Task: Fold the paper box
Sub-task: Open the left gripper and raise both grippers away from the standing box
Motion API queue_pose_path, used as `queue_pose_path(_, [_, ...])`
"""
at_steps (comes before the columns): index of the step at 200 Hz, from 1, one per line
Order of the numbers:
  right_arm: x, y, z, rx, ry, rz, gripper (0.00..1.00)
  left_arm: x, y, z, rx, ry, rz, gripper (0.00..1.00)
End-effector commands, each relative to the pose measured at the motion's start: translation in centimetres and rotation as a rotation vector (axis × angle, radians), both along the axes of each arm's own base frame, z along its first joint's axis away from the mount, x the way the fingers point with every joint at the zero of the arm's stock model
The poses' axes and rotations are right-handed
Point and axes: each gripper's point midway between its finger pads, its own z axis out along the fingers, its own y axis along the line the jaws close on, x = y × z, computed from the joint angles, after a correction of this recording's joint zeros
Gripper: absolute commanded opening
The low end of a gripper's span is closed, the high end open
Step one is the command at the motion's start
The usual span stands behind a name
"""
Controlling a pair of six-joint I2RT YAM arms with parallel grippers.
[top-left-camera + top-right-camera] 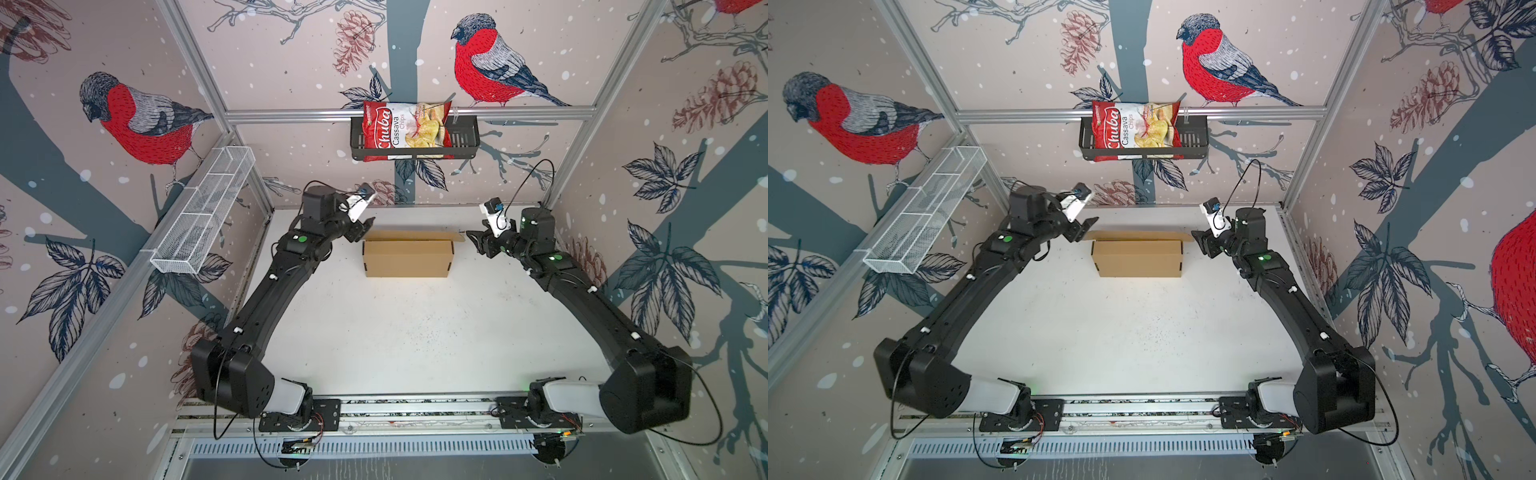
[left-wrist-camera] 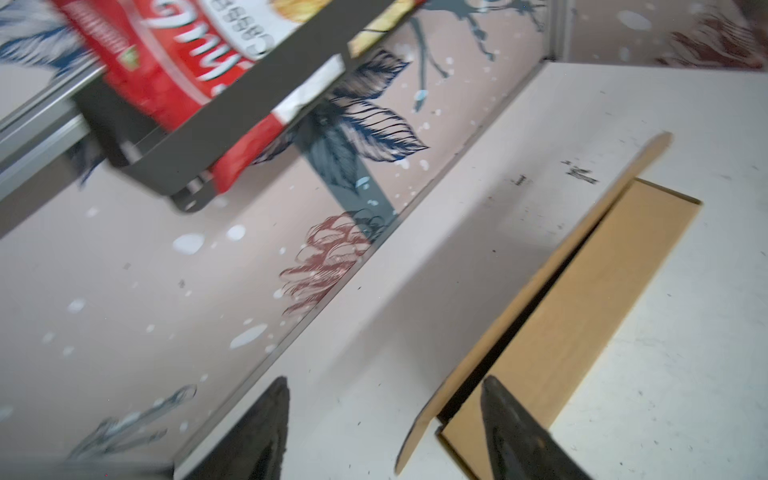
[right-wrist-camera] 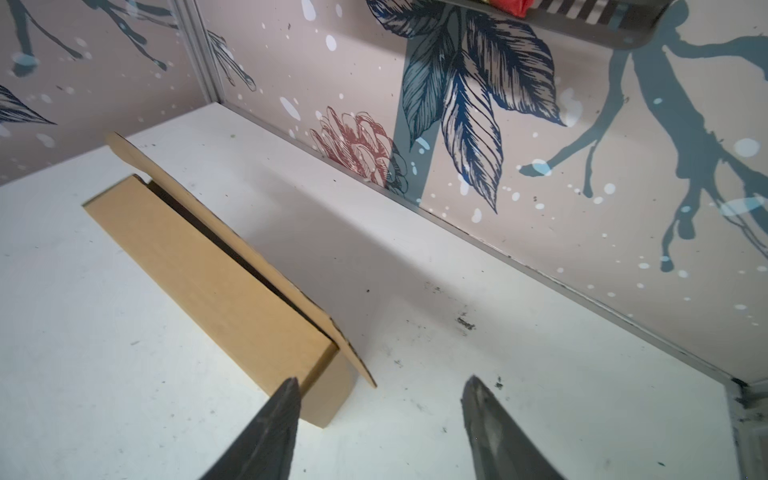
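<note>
Nearest the camera, at six o'clock in both top views, a metal mounting rail [image 1: 415,409] is seen, from which two black arms are arched toward the far wall. At nine o'clock a white wire basket [image 1: 203,212] is fixed to the side frame. The left gripper [image 1: 363,230] is held just beside the box's far left corner, at about ten o'clock of it. In the left wrist view its jaws are seen spread, with nothing pinched.

The paper box [image 1: 407,257], plain brown cardboard, is set on the white table [image 1: 415,332] at twelve o'clock, near the back wall. It is nearly formed. A long flap [image 1: 411,235] along its far side is left ajar, with a dark gap under it. At three o'clock of the box the right gripper [image 1: 478,243] is held a little apart from the corner, jaws likewise spread and empty. High at twelve o'clock a red chips bag [image 1: 399,129] is stood in a black basket [image 1: 465,141].

The box is judged light, stiff across its panels and easily slid on the smooth table, so it may be pushed away rather than closed. The flap is best taken at its two end corners, one by each gripper, and pressed down together.
</note>
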Motion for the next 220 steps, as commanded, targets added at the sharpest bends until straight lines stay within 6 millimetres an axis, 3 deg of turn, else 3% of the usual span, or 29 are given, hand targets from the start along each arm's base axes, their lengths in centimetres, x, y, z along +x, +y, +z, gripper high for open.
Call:
queue_pose_path(1, [0.3, -0.6, -1.0, -0.117, -0.013, 0.0, 0.62, 0.1, 2.5, -0.7, -0.15, 0.071, 0.104, 0.86])
queue_pose_path(19, [0.9, -0.6, -0.9, -0.141, -0.012, 0.03, 0.59, -0.4, 3.0, -2.4, -0.158, 0.091, 0.112, 0.96])
queue_pose_path(34, [1.1, -0.3, -1.0, -0.154, 0.01, 0.06, 0.58, -0.9, 2.8, -3.5, -0.161, 0.12, 0.093, 0.96])
queue_pose_path(61, [1.0, 0.7, -2.0, -0.164, 0.049, 0.128, 0.57, -1.5, 2.1, -5.2, -0.154, 0.167, 0.04, 0.94])
queue_pose_path(105, [1.0, 1.7, -2.9, -0.156, 0.062, 0.183, 0.58, -0.7, 1.6, -6.5, -0.134, 0.264, -0.073, 0.92])
queue_pose_path(132, [1.2, 2.0, -3.4, -0.16, 0.076, 0.203, 0.58, 0.2, 1.2, -8.4, -0.087, 0.326, -0.124, 0.92])
queue_pose_path(159, [1.5, 1.9, -3.9, -0.171, 0.092, 0.207, 0.58, -0.1, 0.5, -9.5, -0.089, 0.37, -0.186, 0.91])
queue_pose_path(220, [1.8, 3.0, -4.6, -0.162, 0.114, 0.252, 0.54, 0.5, 0.5, -11.6, -0.074, 0.427, -0.184, 0.83])
